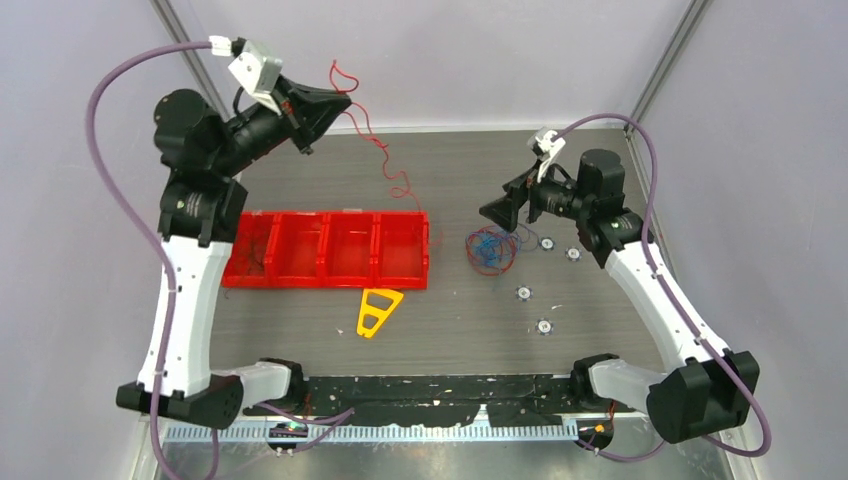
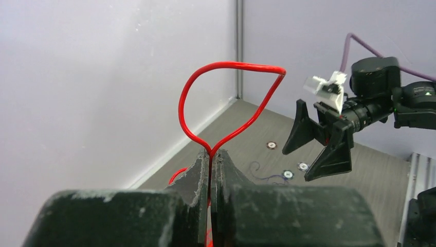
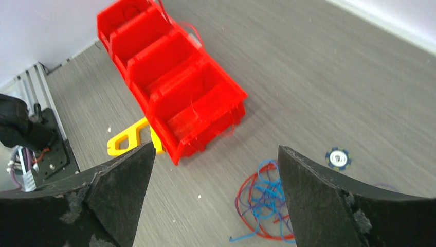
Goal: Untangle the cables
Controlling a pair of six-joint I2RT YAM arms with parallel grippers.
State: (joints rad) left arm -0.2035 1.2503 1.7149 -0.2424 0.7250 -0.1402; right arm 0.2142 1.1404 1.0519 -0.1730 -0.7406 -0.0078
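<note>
My left gripper [image 1: 338, 100] is raised at the back left and shut on a red cable [image 1: 390, 165], which hangs in kinks down to the table behind the bin. In the left wrist view the red cable [image 2: 226, 69] loops up out of the closed gripper [image 2: 212, 154]. A tangle of red and blue cables [image 1: 490, 250] lies on the table right of the bin; it also shows in the right wrist view [image 3: 262, 203]. My right gripper [image 1: 498, 213] hovers well above the tangle, open and empty [image 3: 216, 159].
A red four-compartment bin [image 1: 328, 250] sits left of centre, with a yellow triangular piece [image 1: 378, 311] in front of it. Several small round tokens [image 1: 522, 292] lie on the table at the right. Walls close in at the back and sides.
</note>
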